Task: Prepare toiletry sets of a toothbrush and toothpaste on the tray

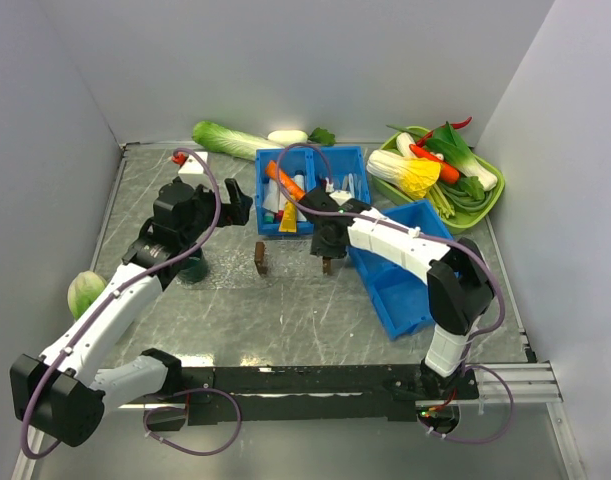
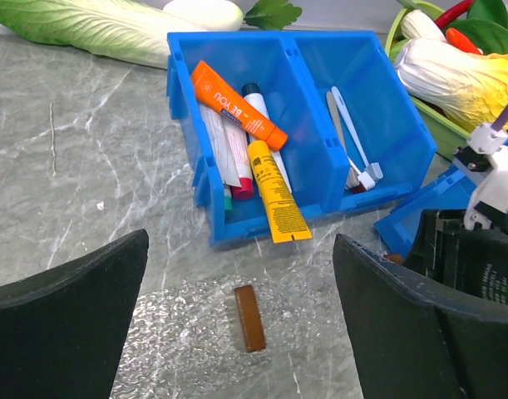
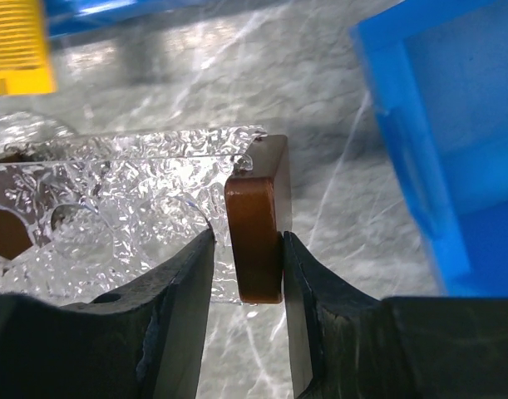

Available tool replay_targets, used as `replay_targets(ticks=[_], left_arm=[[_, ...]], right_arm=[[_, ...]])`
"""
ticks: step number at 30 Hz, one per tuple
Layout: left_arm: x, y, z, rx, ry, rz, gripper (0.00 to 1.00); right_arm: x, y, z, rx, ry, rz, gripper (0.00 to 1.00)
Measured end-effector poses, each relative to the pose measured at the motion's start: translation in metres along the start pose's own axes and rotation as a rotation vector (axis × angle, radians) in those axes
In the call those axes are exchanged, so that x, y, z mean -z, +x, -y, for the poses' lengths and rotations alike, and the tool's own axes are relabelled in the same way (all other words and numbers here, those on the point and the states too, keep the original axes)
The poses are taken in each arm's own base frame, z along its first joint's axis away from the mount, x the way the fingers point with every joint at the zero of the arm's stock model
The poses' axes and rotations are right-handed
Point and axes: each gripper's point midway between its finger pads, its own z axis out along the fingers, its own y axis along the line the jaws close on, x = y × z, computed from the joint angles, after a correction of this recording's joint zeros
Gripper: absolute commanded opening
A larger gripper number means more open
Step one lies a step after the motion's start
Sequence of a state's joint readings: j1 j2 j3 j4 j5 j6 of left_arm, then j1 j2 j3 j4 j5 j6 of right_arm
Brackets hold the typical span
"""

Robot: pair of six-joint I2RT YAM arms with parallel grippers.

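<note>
The clear tray (image 2: 175,337) lies on the table as a frosted patch with a small brown block at each end. My right gripper (image 3: 247,243) is shut on the right brown block (image 3: 255,208) at the tray's edge (image 3: 129,179); it also shows in the top view (image 1: 328,250). My left gripper (image 2: 241,243) is open and empty above the left brown block (image 2: 249,317). A yellow toothpaste tube (image 2: 274,193) and an orange one (image 2: 237,101) lie in the double blue bin (image 2: 195,179). Pale slim toothbrushes (image 2: 347,133) lie in its right compartment. No dark red toothbrush shows.
A second blue bin (image 1: 410,275) lies tilted right of my right gripper. A green dish of vegetables (image 1: 490,205) stands at the back right. A long cabbage (image 1: 230,140) lies at the back and a small cabbage (image 1: 85,292) at the left edge.
</note>
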State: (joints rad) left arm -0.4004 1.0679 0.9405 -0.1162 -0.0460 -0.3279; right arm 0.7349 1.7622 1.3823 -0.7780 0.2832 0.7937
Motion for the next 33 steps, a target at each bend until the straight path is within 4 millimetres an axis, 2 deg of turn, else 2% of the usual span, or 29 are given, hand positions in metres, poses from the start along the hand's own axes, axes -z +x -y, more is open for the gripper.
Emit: replay_targets(ticks=[9,14,20,26,27,33], left_arm=[[-0.002,0.003,0.002,0.008,0.010,-0.013,0.97],[-0.002,0.004,0.003,0.008,0.015,-0.016,0.96],[-0.002,0.004,0.003,0.008,0.019,-0.017,0.97],[-0.002,0.004,0.004,0.009,0.019,-0.017,0.97],[-0.002,0.004,0.004,0.009,0.019,-0.017,0.97],[-0.002,0.004,0.003,0.010,0.019,-0.017,0.96]], right_arm=[[0.028,-0.011,-0.050,-0.030,-0.089,0.063,0.00],[0.016,-0.003,-0.068,-0.038,-0.098,0.051,0.00],[0.005,0.006,-0.069,-0.032,-0.077,0.031,0.00],[0.007,0.004,-0.066,-0.027,-0.068,0.041,0.15],[0.008,0.003,-0.065,-0.024,-0.068,0.044,0.21],[0.015,-0.010,-0.053,-0.056,-0.075,0.065,0.41]])
